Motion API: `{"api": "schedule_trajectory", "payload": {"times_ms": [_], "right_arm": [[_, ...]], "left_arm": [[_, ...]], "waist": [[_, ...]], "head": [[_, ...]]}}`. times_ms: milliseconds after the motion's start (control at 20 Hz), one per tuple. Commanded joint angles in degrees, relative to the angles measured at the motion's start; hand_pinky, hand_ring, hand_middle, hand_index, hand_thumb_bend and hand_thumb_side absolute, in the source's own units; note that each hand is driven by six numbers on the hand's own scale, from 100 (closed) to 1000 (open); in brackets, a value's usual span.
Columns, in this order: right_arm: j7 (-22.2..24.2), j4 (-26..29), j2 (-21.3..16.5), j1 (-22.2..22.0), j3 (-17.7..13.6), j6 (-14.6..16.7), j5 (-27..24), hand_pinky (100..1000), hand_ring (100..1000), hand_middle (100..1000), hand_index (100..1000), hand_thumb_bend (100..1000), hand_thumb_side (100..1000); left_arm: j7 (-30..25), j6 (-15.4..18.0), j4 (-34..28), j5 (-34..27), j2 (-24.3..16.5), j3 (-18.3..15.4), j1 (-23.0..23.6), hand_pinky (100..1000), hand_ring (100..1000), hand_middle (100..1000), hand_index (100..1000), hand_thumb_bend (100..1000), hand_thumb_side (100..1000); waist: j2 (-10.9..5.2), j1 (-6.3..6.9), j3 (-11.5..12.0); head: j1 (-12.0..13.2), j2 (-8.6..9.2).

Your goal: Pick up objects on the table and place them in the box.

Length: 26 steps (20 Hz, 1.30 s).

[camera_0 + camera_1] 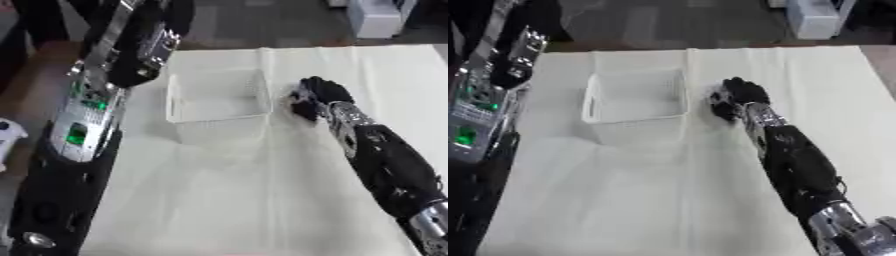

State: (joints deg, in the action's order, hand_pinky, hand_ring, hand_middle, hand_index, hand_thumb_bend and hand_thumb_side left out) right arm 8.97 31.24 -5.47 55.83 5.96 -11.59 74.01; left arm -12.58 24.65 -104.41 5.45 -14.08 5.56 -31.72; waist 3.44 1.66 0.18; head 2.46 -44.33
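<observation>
- While the right arm [389,165] reaches in from the lower right corner across the cloth, the right hand [317,97] sits just beside the right wall of the box [216,107]; the hand is low, at about the height of the box's rim or under it, and it looks to be touching or nearly touching the cloth.
- Its fingers are curled inward into a dark bunch, turned toward the box; whether they are closed round the small white thing at their tips I cannot tell.
- The box is a pale, see-through basket with ribbed walls; it stands upright on the white tablecloth [262,200], a little left of the middle of the table and toward the far side; I can see no contents through its walls, only the cloth beneath.
- A small white thing shows faintly on the cloth at the right hand's fingertips, between the hand and the box; no other loose object can be made out on the cloth.
- The left arm [83,130] runs up the left side of the left eye view, along the table's left edge, with silver plates and small green lights on it; it rises up and slightly to the right, and the left hand [149,57] is at its top, near the far left corner of the box but apart from it; whether that hand's fingers are straight or bent I cannot tell.
- A small white thing [7,134] shows at the far left edge, off the cloth.
</observation>
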Motion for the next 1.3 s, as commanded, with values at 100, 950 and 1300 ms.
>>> {"api": "schedule_trajectory", "payload": {"times_ms": [100, 950, 1300], "right_arm": [[1.5, -0.9, 0.3, 0.2, -0.5, -1.0, 0.0, 694, 826, 954, 1000, 100, 898], [-4.3, 0.0, 0.8, 0.5, -0.5, -5.8, 11.1, 100, 100, 212, 454, 176, 100], [-19.9, 0.3, 1.5, -0.3, -2.2, -9.3, 9.6, 100, 100, 100, 100, 222, 100]], "left_arm": [[-0.3, 0.1, -0.7, -0.2, -0.4, -0.1, -0.4, 794, 751, 852, 930, 100, 801], [-0.4, 0.1, -0.7, -0.2, -0.4, -0.1, -0.3, 793, 749, 851, 928, 100, 799], [-0.4, 0.2, -0.7, -0.3, -0.4, -0.1, -0.2, 792, 748, 849, 927, 100, 799]], "waist": [[-0.36, 0.08, 0.2], [-0.09, 0.07, 0.2], [0.01, 0.13, 0.2]], "head": [[-0.1, 0.21], [-0.1, 0.21], [0.0, 0.21]]}}
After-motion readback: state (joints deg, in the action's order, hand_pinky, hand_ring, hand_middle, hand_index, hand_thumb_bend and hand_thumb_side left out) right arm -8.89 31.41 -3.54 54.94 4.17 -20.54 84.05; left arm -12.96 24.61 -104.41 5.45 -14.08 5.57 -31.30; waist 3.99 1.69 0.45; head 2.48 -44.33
